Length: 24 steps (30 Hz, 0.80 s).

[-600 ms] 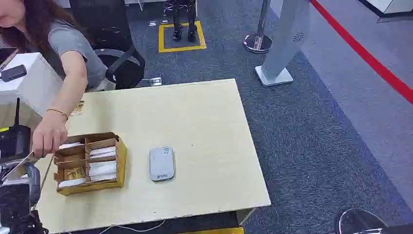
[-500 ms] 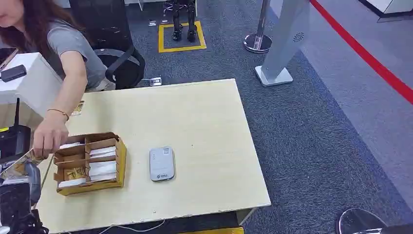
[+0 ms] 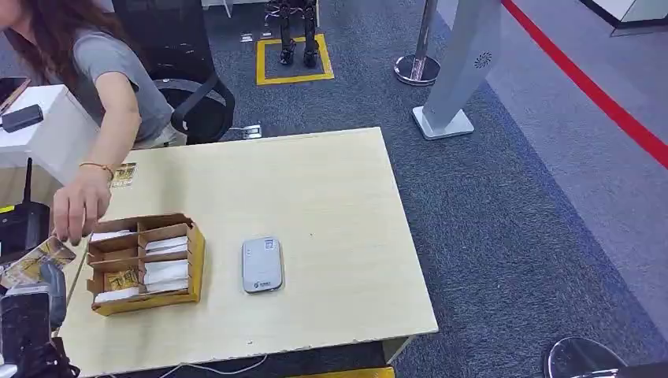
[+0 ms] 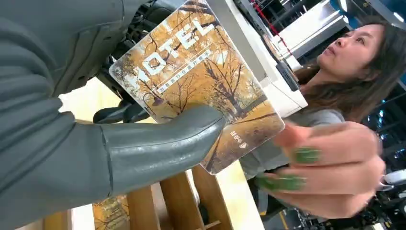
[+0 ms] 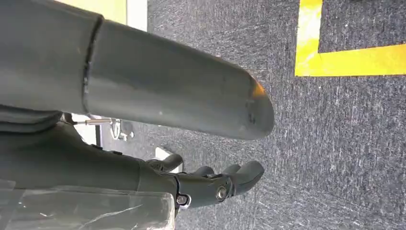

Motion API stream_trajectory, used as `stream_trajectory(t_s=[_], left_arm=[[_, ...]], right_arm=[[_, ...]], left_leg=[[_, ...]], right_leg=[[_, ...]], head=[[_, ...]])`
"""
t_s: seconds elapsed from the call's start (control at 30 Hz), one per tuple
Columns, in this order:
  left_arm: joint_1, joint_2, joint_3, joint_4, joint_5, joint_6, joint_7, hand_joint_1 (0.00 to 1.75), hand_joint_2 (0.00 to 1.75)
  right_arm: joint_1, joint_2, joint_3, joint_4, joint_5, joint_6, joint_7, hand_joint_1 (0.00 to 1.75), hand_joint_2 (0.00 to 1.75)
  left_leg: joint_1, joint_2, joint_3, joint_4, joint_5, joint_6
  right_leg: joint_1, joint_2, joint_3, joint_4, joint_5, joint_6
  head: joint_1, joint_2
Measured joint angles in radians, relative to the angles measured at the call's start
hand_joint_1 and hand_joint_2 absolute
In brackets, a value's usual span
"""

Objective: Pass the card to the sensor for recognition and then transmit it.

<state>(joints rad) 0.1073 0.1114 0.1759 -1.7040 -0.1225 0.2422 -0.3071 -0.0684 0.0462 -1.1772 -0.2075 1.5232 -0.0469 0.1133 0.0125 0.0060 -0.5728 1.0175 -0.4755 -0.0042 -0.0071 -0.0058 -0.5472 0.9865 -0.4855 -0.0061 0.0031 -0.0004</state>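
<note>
Left hand (image 3: 35, 295) sits at the near left corner of the counter (image 3: 315, 205) in the head view, holding a card (image 3: 39, 258) just off the counter's left edge. A person's hand (image 3: 79, 209) hovers just above the card, close to the cardboard box (image 3: 146, 264) with its compartments of white cards. The grey sensor (image 3: 261, 264) lies flat on the counter, right of the box and apart from it.

From the left wrist, the left hand (image 4: 95, 143) pins the card (image 4: 191, 81), printed with autumn trees and the word HOTEL, under its thumb; the person's fingers (image 4: 330, 167) are at the card's far corner.

From the right wrist, the right hand (image 5: 201, 143) hangs over grey carpet (image 5: 344, 143), fingers slightly curled and apart, holding nothing.
</note>
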Motion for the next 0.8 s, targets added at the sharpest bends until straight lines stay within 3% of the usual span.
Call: stream_trajectory(t_s=[0.47, 0.67, 0.8], left_arm=[[-0.005, -0.001, -0.001, 0.008, -0.033, 0.029, 0.001, 1.75, 1.75], [-0.007, -0.005, -0.019, 0.008, -0.131, 0.076, 0.013, 1.75, 1.75], [-0.027, -0.005, -0.066, 0.016, -0.300, 0.146, 0.021, 1.75, 1.75]], right_arm=[[0.000, 0.000, 0.013, 0.000, 0.003, -0.001, 0.003, 0.00, 0.00], [-0.001, 0.000, 0.014, 0.000, 0.008, 0.000, 0.003, 0.00, 0.00], [-0.003, 0.000, 0.017, 0.000, 0.013, 0.002, 0.003, 0.00, 0.00]], left_leg=[[0.000, 0.000, 0.000, 0.000, 0.000, 0.000], [0.000, 0.000, 0.000, 0.000, 0.000, 0.000], [0.000, 0.000, 0.000, 0.000, 0.000, 0.000]], right_leg=[[0.000, 0.000, 0.000, 0.000, 0.000, 0.000], [0.000, 0.000, 0.000, 0.000, 0.000, 0.000], [0.000, 0.000, 0.000, 0.000, 0.000, 0.000]], head=[[0.000, 0.000], [0.000, 0.000], [0.000, 0.000]])
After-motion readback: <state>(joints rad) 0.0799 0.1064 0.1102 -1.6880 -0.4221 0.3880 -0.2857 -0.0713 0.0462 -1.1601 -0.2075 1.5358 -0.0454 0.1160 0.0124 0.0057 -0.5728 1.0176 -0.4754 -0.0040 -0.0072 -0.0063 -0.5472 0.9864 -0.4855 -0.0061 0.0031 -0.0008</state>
